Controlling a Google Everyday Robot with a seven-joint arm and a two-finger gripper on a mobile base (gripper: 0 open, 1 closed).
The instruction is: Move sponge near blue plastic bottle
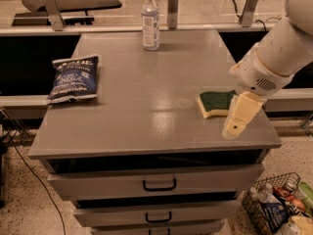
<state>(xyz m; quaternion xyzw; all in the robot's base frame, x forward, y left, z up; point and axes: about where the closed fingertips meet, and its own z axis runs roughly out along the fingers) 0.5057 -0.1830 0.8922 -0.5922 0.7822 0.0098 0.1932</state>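
Observation:
The sponge [215,103], dark green on top with a pale yellow body, lies flat on the grey cabinet top [146,87] near its right edge. The blue plastic bottle [150,20], clear with a white cap and pale label, stands upright at the far edge of the top, well away from the sponge. My gripper [235,123] hangs from the white arm coming in from the upper right. It is just right of the sponge, over the front right part of the top, and partly overlaps the sponge's right end.
A dark blue snack bag [73,78] lies on the left side of the top. Drawers with black handles [159,184] are below. A wire basket of items [279,207] sits on the floor at the lower right. Metal posts and a rail stand behind the cabinet.

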